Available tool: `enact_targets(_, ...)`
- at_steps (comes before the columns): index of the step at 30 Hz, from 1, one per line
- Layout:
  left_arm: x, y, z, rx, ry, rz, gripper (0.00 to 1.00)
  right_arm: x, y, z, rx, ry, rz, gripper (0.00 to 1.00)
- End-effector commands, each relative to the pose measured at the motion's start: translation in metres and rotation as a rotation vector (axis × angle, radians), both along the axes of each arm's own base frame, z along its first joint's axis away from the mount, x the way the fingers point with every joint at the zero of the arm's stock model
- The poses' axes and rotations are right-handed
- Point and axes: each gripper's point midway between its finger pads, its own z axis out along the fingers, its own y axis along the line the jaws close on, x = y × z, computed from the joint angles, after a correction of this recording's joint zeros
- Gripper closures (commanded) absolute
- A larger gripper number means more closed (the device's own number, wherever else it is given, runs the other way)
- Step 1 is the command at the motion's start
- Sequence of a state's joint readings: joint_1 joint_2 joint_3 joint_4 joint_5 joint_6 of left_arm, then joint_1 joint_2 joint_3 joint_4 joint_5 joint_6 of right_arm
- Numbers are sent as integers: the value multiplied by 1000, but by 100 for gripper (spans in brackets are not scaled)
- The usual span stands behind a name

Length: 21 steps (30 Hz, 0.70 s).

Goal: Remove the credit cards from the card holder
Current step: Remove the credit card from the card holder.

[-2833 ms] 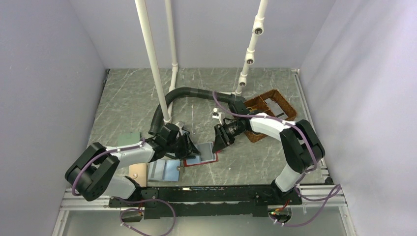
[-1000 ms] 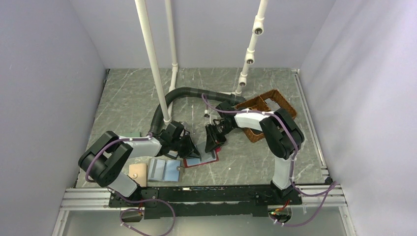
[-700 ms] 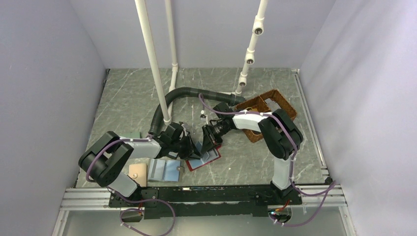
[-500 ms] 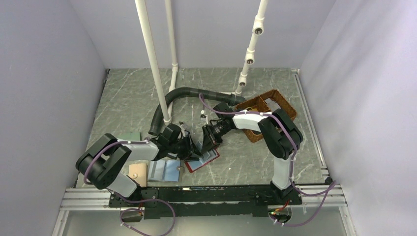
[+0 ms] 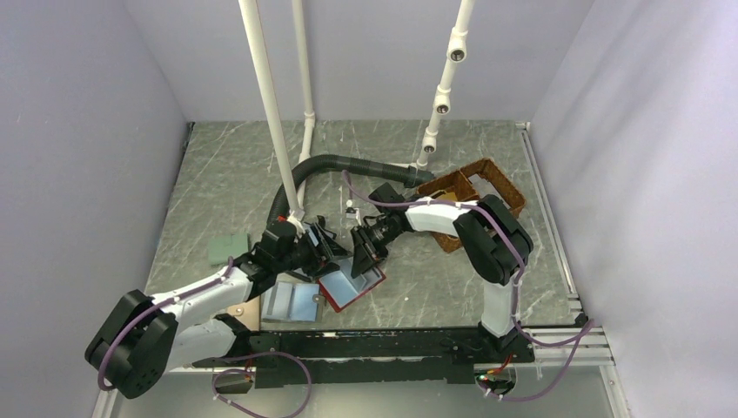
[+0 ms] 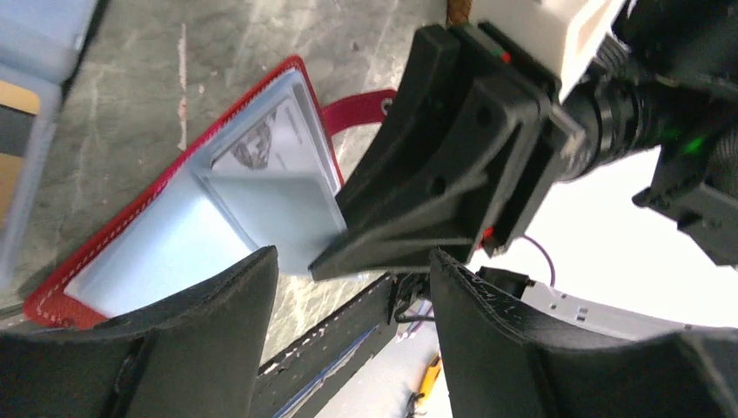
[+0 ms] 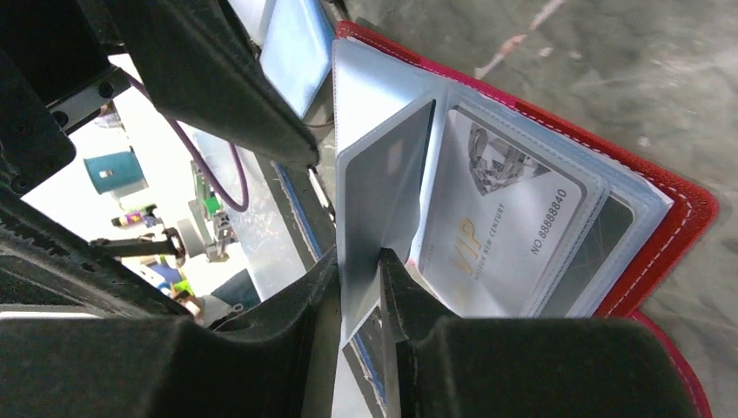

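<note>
card holder [image 7: 663, 198] open, cards [image 7: 500, 231] sleeved | right pincer [image 7: 359, 268] pinching sleeve [image 7: 383, 187] | left pincer [image 6: 352, 263] wide, empty

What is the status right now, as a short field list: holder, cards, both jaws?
card holder: red, lying open on the table
left jaws: open, near the holder, holding nothing
right jaws: shut on a clear sleeve page, lifted off the holder's face
VIP card: inside its sleeve
cards removed: none visible
</note>
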<state>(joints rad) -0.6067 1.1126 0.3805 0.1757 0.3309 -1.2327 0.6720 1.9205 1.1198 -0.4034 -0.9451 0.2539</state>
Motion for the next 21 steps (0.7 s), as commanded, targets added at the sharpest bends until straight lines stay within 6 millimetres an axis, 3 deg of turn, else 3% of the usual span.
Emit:
enact_targets(1, 8, 9, -7, 5, 67, 113, 30, -6, 15, 20, 66, -39, 64, 76)
enact_targets(8, 1, 21, -30, 48, 204, 205, 29, -7, 16, 21, 67, -44, 68, 74)
enact_targets(21, 7, 23, -37, 59, 294, 282, 31, -19, 24, 23, 74, -50, 119, 69)
